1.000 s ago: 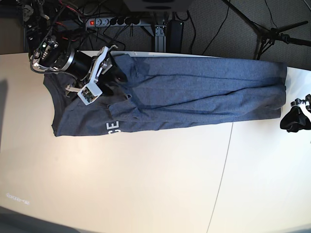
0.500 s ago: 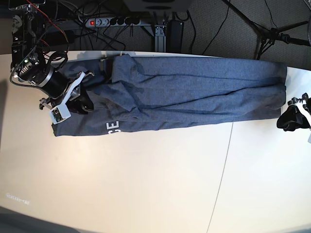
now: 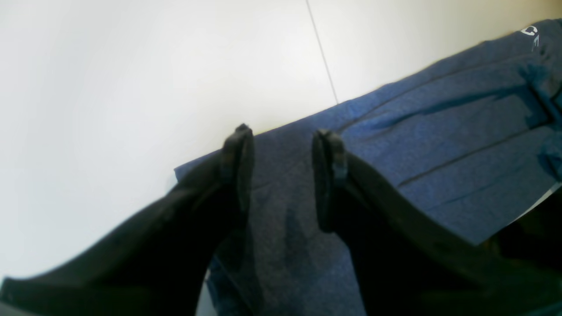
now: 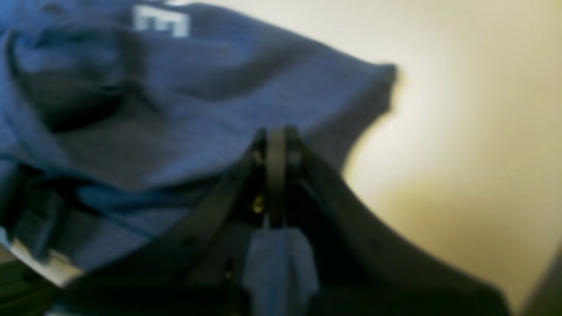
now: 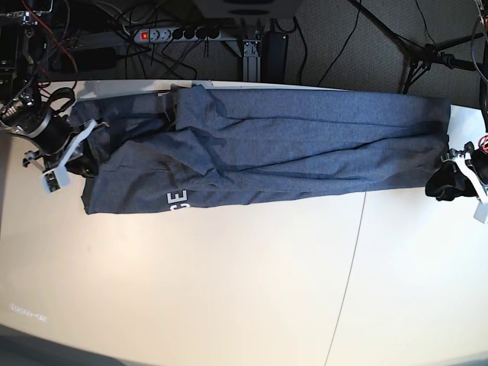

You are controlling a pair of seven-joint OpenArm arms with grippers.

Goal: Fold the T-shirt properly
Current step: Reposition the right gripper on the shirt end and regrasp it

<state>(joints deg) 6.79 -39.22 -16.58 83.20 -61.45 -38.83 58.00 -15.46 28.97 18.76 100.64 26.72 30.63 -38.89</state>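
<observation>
Slate-blue heathered cloth, the T-shirt [image 5: 290, 145], lies folded into a long band across the far part of the pale counter [image 5: 229, 290], white lettering [image 5: 178, 200] showing near one end. The right tool [image 4: 275, 145] has its fingers pressed together at the sleeve end; whether cloth is caught between them cannot be told. The left tool [image 3: 281, 145] hovers at the opposite end, fingers apart over the hem.

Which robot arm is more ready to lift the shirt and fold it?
Probably the right gripper: its jaws are shut at the T-shirt edge, though blur hides the pinch. The left gripper is open above the other end.
</observation>
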